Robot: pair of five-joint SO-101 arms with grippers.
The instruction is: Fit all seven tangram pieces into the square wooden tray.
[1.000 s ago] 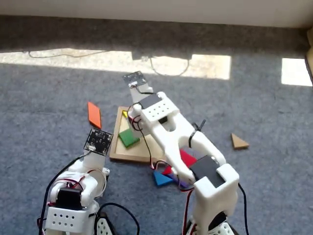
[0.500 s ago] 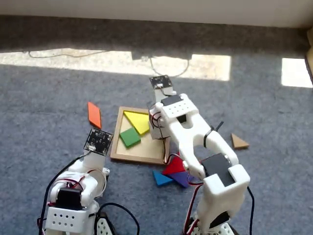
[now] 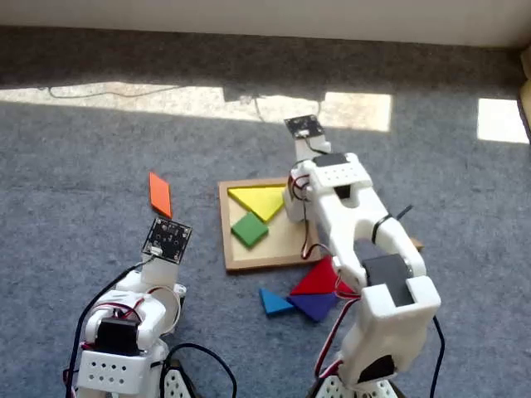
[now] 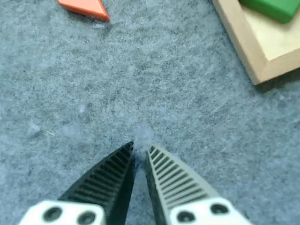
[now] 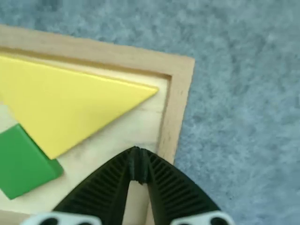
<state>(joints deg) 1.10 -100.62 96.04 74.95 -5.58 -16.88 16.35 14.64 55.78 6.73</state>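
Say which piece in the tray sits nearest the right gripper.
The yellow triangle; its edge lies closest to the right gripper, the green square farther off.

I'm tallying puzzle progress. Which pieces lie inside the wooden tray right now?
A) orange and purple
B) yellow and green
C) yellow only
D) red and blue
B: the yellow triangle and the green square both lie inside the rim of the wooden tray.
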